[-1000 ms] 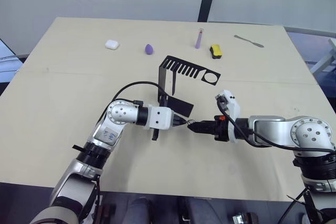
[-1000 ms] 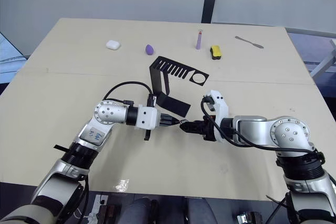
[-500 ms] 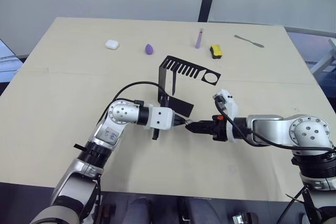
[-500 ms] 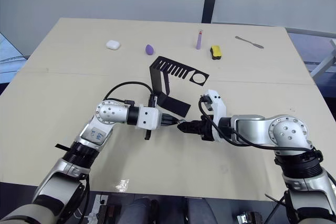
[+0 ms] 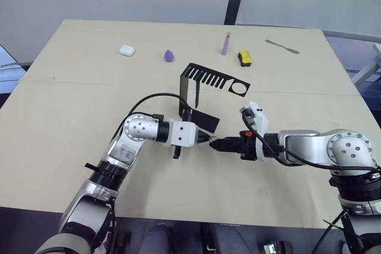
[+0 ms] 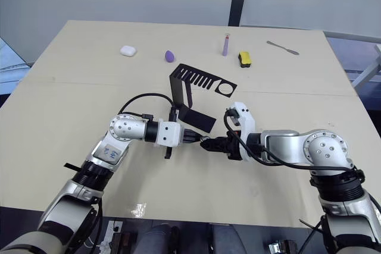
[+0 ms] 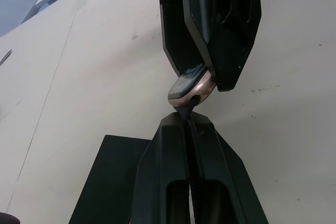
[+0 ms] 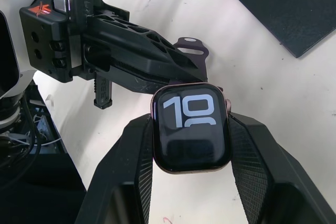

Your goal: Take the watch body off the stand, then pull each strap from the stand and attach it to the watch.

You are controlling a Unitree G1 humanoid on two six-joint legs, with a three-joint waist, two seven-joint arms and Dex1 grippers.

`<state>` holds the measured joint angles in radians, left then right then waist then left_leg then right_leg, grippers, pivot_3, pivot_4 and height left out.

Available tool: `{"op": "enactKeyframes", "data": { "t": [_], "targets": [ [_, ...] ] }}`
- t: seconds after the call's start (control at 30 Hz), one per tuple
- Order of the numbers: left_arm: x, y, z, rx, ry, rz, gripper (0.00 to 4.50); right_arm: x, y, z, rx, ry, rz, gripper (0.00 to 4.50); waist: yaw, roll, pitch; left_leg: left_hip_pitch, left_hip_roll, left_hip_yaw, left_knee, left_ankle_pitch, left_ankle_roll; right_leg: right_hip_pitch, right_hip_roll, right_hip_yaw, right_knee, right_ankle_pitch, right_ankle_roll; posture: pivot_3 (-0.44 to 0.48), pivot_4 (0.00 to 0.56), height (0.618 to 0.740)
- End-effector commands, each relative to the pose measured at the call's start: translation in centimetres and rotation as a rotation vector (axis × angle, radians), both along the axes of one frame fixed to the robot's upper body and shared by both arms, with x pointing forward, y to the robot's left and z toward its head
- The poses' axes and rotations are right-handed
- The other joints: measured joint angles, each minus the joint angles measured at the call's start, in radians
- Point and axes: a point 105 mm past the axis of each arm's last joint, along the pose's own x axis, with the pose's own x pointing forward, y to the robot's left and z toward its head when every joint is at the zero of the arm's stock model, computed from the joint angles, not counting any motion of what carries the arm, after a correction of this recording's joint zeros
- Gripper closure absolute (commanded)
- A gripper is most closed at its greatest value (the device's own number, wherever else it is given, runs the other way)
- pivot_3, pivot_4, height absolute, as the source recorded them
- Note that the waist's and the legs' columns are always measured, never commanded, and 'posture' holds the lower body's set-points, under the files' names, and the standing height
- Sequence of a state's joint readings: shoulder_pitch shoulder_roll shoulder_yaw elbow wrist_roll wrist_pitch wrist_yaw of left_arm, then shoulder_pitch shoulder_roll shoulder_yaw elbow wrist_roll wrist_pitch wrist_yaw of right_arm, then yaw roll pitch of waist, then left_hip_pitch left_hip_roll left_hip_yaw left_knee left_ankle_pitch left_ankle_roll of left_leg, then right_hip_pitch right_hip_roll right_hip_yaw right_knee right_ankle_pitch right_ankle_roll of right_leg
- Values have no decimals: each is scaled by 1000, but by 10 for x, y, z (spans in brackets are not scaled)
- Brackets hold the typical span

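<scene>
since a second ago the right end effector [image 5: 215, 144] has slid a little toward the left one, so the two tips now meet just in front of the stand's base. the watch body [image 8: 191, 127] sits clamped between the right end effector's two fingers, screen facing the wrist camera and showing large pale digits, its rose-gold rim pinched on both sides. the left end effector [image 7: 185, 115] is closed on a dark strap [image 8: 191, 45], whose end presses against the edge of the watch body; a loop of the strap with small holes curls out beyond the left fingers. both are held just above the bench [image 5: 71, 111]. the stand [image 5: 199, 96] stands just behind the left end effector, its flat base on the bench, its slotted top arm and round hole reaching toward the robot's right. well apart, along the far edge of the bench, lie a white case [image 5: 125, 50], a purple egg-shaped piece [image 5: 169, 55], a pale purple tube [image 5: 225, 44], a yellow-and-black block [image 5: 244, 57] and a thin metal tool [image 5: 282, 46]
</scene>
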<state>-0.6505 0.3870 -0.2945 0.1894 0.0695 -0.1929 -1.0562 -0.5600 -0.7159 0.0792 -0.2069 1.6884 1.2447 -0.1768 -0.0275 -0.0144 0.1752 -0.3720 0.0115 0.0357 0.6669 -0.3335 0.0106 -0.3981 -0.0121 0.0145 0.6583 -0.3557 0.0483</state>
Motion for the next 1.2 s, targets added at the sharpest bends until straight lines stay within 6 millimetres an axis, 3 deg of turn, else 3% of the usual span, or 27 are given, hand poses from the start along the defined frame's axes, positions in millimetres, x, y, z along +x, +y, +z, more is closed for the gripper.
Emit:
{"op": "enactKeyframes", "data": {
  "t": [0.03, 0.07, 0.17, 0.3, 0.43, 0.63, 0.87, 1.2],
  "targets": [
    [-11, -11, 24, -88, -8, -55, 3880, -7, 11, 18, 59, -59, 74, 2895, 0, 0, 0, 0, 0, 0, 0, 0, 0, 0, 0, 0, 0, 0, 0, 0, 150, 740],
    [-12, -4, 25, -88, 24, -50, 3645, -8, 10, 20, 60, -77, 81, 2895, 0, 0, 0, 0, 0, 0, 0, 0, 0, 0, 0, 0, 0, 0, 0, 0, 150, 740],
    [-14, 17, 29, -73, 108, -22, 2188, -11, 8, 26, 21, -154, 108, 2895, -5, 0, 0, -1, 0, 0, -1, 0, 0, -1, 0, 0, 0, 0, 0, 0, 150, 740],
    [-44, 56, 41, -27, 424, -110, 151, -29, 1, 31, -76, -315, 229, 2895, -4, 1, 0, -3, 0, 0, -1, 0, -1, -5, 0, -1, 1, 0, 0, 0, 150, 740],
    [-57, 58, 51, -33, 528, -151, 67, -43, -4, 32, -201, -584, 416, 2895, 9, 1, 1, -4, 0, -2, 0, 1, -1, -5, 0, -2, -1, 0, 0, 0, 150, 740],
    [-57, 41, 45, -42, 442, -162, 67, -42, -15, 20, -329, -868, 555, 2895, 22, 1, 1, -4, -1, -4, 1, 0, -1, 0, -1, -5, -6, 1, 1, 0, 150, 740],
    [-53, 34, 38, -44, 372, -142, 67, -43, -17, 9, -374, -981, 622, 2895, 22, 1, 1, -1, -1, -3, 2, 3, -5, 0, 0, -5, -4, 0, 0, 0, 150, 740],
    [-53, 38, 35, -50, 364, -128, 67, -41, -20, 6, -405, -1002, 643, 2895, 22, 1, 1, 0, -1, -3, 7, 2, -4, 1, -1, -4, 1, 0, -1, 0, 150, 740]
  ]
}}
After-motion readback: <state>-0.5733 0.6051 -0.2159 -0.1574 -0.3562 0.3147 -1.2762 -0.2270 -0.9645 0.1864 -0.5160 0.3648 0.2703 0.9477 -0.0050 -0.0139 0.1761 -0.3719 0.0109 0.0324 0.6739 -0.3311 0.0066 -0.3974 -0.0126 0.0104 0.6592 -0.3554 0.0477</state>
